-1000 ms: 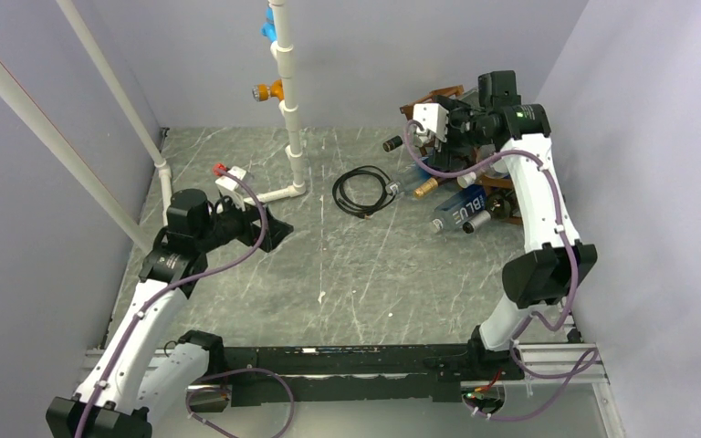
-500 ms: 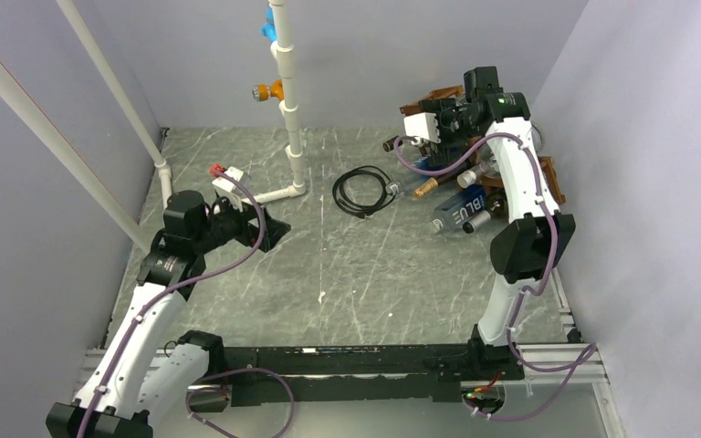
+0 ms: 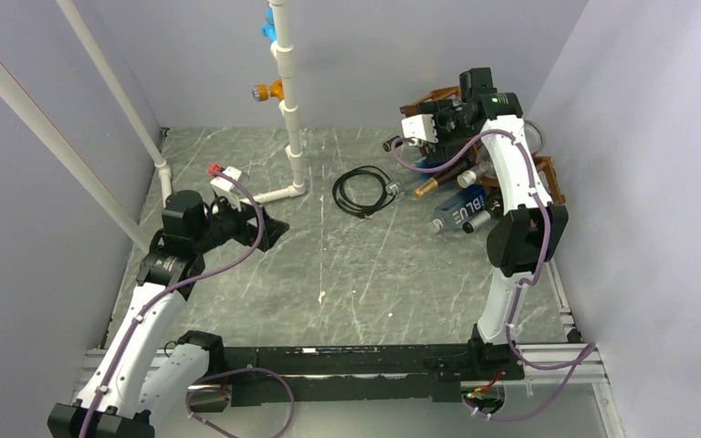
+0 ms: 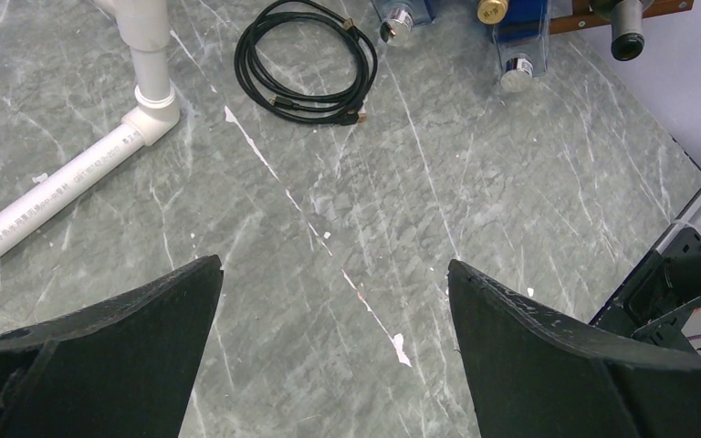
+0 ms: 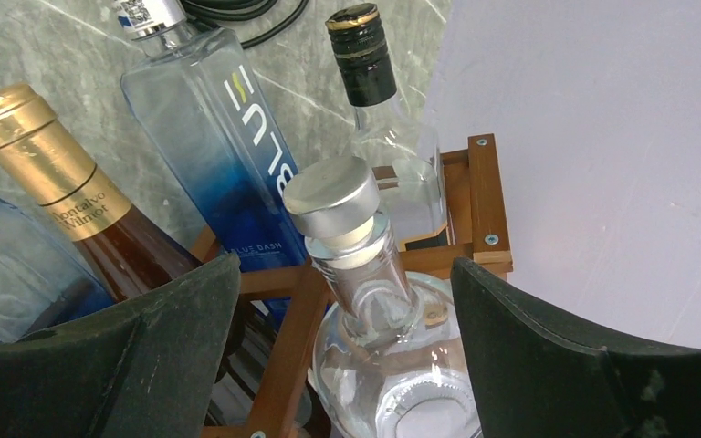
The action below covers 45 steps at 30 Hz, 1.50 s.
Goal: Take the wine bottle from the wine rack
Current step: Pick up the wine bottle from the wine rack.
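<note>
Slippage is the main worry here: the right gripper (image 5: 342, 274) stands open with one finger on each side of the neck of a clear bottle (image 5: 365, 292), just under its silver cap (image 5: 331, 196), touching neither side. That bottle lies in an upper cell of the wine rack (image 5: 479, 196), neck pointing outward. Smooth glass and a narrow neck give the pads little to bite on, so a pull begun before the grip is firm could let the bottle slide free. Drawn out crookedly, it may catch the wooden frame or knock the gold-foiled bottle (image 5: 64, 182) and blue bottle (image 5: 224, 155) close beside it. The left gripper (image 4: 333, 266) hangs wide open over the table (image 4: 511, 182) — well apart, holding nothing.
</note>
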Each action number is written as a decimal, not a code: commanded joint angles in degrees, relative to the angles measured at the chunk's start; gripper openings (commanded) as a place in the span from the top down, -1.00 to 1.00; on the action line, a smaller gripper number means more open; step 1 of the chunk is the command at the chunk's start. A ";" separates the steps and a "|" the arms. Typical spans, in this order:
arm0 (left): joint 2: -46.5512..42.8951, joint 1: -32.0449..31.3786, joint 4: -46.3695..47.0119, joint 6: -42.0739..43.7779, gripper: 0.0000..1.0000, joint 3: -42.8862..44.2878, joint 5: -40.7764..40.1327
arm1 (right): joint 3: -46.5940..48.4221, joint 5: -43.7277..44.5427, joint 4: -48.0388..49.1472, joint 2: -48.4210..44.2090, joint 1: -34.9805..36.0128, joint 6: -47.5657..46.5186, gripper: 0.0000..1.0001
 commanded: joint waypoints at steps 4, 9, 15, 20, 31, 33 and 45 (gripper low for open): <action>-0.64 0.90 2.13 -0.10 -0.99 -0.10 2.07 | 1.85 1.43 4.53 1.16 -0.24 -0.83 -0.67; -0.60 1.09 2.42 -0.26 -0.99 -0.19 2.58 | 1.48 2.12 5.29 2.30 -0.29 -0.99 -0.59; -0.47 1.51 2.54 -0.44 -0.99 -0.26 3.04 | 1.37 2.00 5.94 3.23 -0.24 -1.49 -0.49; -0.20 2.01 2.88 -0.78 -0.99 -0.38 3.90 | 1.10 1.83 6.45 3.70 -0.24 -2.30 -0.43; 0.05 2.81 3.33 -1.24 -0.99 -0.54 4.80 | 0.63 1.84 7.19 4.60 -0.18 -3.77 -0.37; 0.06 2.93 3.41 -1.28 -0.99 -0.54 4.89 | 0.61 1.97 7.45 4.83 -0.16 -3.87 -0.35; 0.49 3.64 4.01 -1.79 -0.99 -0.70 5.99 | 0.27 1.93 7.63 5.53 -0.07 -6.41 -0.12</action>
